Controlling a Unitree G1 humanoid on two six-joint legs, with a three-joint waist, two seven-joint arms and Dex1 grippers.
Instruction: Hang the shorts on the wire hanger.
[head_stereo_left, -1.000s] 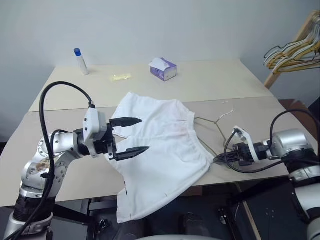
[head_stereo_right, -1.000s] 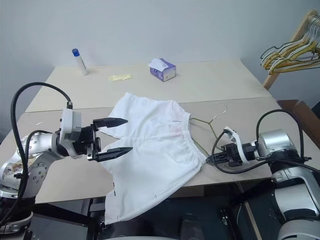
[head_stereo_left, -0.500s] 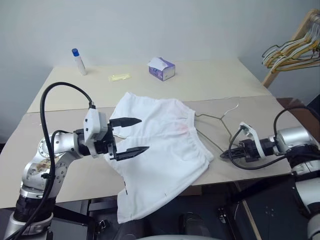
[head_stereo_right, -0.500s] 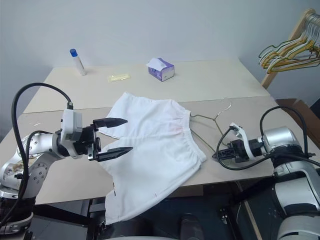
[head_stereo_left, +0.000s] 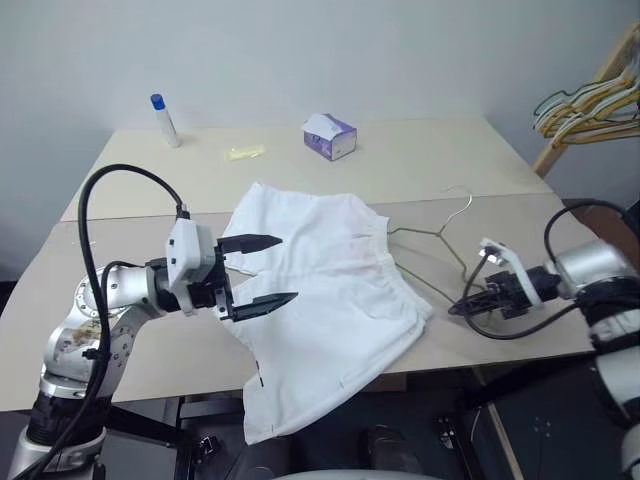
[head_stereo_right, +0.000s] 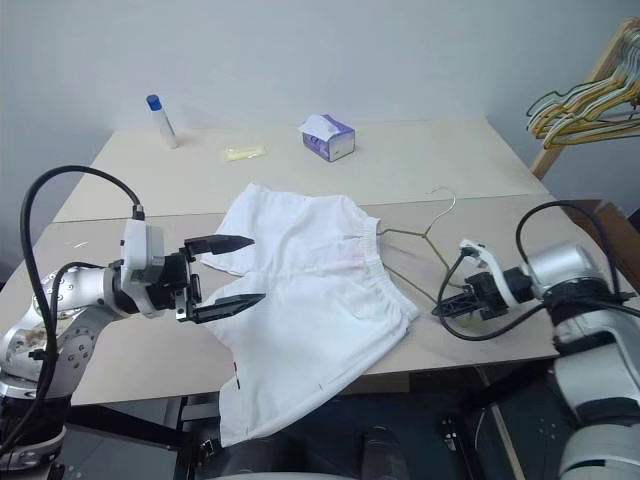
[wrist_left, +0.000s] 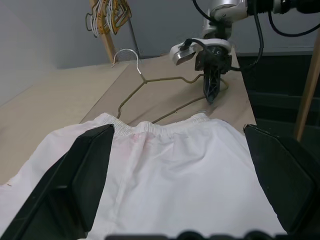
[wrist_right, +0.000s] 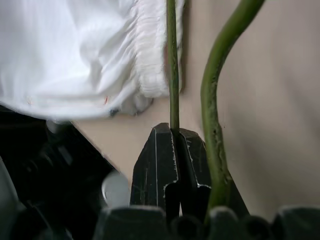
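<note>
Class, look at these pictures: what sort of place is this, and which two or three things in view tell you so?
Probably an indoor test room or lab set up for laundry practice: plain pale tables pushed together against a bare wall, white shorts laid out beside a wire hanger, and a wooden rack of spare hangers at the side.

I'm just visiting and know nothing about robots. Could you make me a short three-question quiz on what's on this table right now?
1. True or false: the right gripper is shut on the wire hanger.
2. What does the left gripper hold?
A. the shorts
B. the tissue box
C. nothing; its fingers stand open over the shorts
3. Fill in: one leg of the shorts hangs over the table's ____ edge.

Key
1. True: the right wrist view shows the black fingers pinching the thin wire.
2. C
3. front (the edge nearest the robot)
</note>
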